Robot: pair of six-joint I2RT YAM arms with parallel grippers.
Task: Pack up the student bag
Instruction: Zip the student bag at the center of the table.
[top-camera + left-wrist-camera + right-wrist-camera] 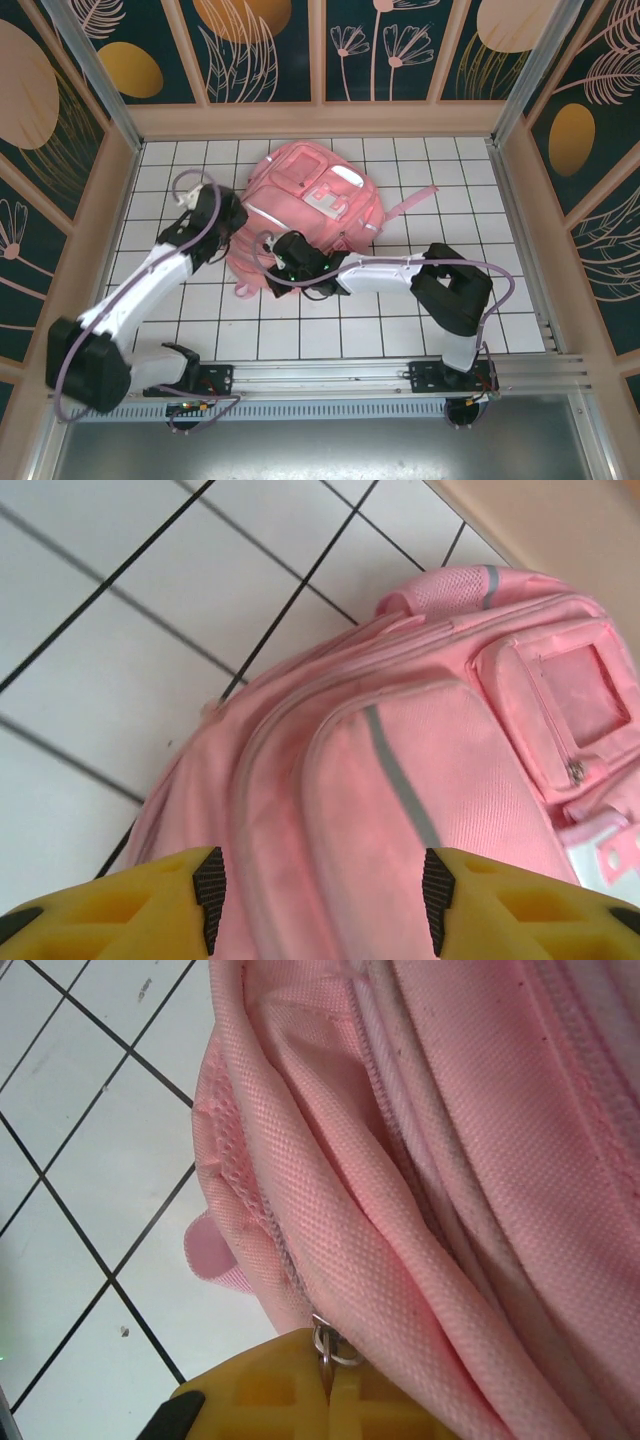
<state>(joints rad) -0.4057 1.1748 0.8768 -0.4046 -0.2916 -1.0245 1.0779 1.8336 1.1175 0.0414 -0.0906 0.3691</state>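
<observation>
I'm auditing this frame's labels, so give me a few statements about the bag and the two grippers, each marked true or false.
1. The right gripper is shut on a zipper pull of the student bag. True.
2. The left gripper is clamped shut. False: its jaws stand apart, and the bag's fabric can be seen between them.
3. The student bag lies on a white tiled table. True.
4. The student bag is blue. False: it is pink.
5. A grey stripe runs along one of the bag's front pockets. True.
</observation>
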